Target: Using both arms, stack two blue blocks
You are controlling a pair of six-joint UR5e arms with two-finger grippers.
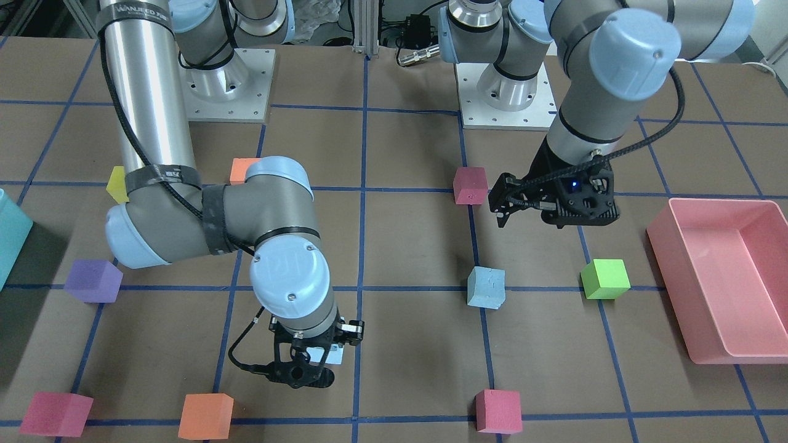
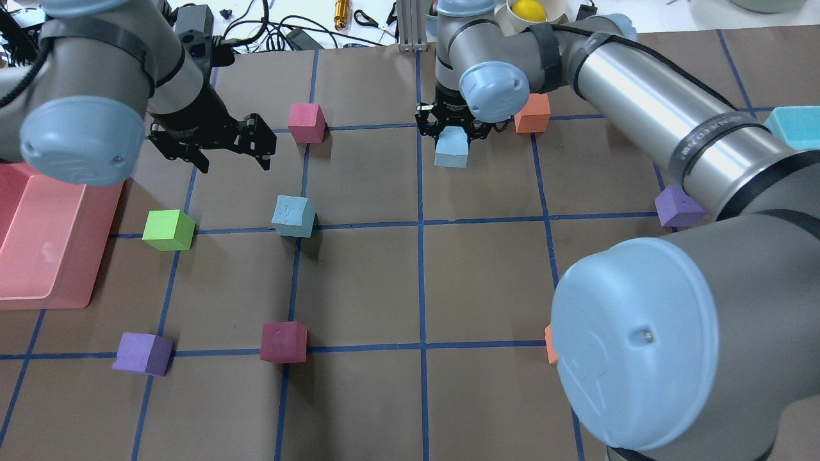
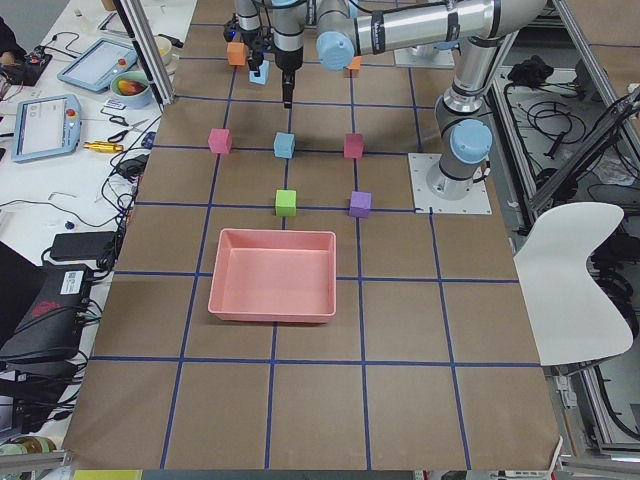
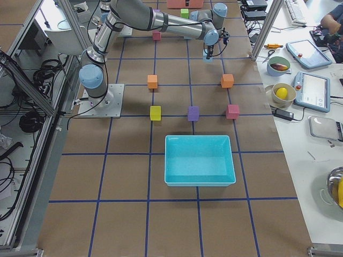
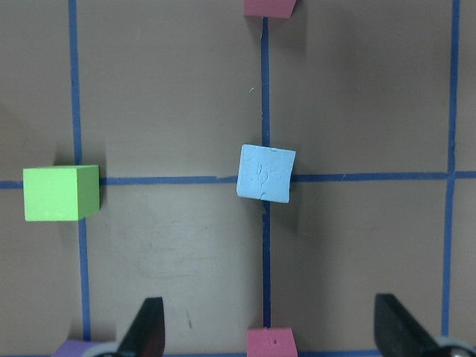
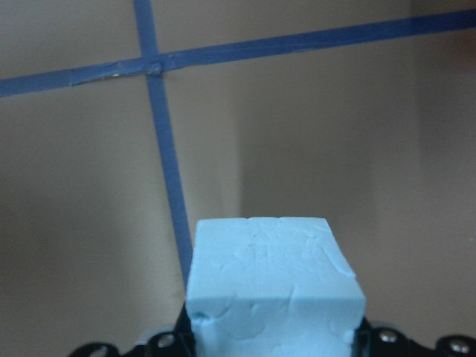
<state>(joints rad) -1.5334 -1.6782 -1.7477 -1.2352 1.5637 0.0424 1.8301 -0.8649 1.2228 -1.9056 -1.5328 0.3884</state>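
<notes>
One pale blue block (image 2: 293, 216) rests on the table on a blue grid line; it also shows in the front view (image 1: 486, 287) and the left wrist view (image 5: 266, 172). My left gripper (image 2: 232, 163) is open and empty and hovers above the table, apart from that block on its far side. Its fingers (image 5: 146, 327) frame the bottom of the wrist view. My right gripper (image 2: 453, 131) is shut on the second blue block (image 2: 451, 148), which shows at the bottom middle of the right wrist view (image 6: 271, 290). It holds it near the table's far centre line (image 1: 326, 354).
A green cube (image 2: 168, 229) sits left of the resting blue block. A pink cube (image 2: 305, 122) and a dark red cube (image 2: 283, 341) flank it. An orange cube (image 2: 532, 113) lies by the right gripper. The pink tray (image 2: 38, 301) and teal bin (image 4: 199, 140) stand at the table's ends.
</notes>
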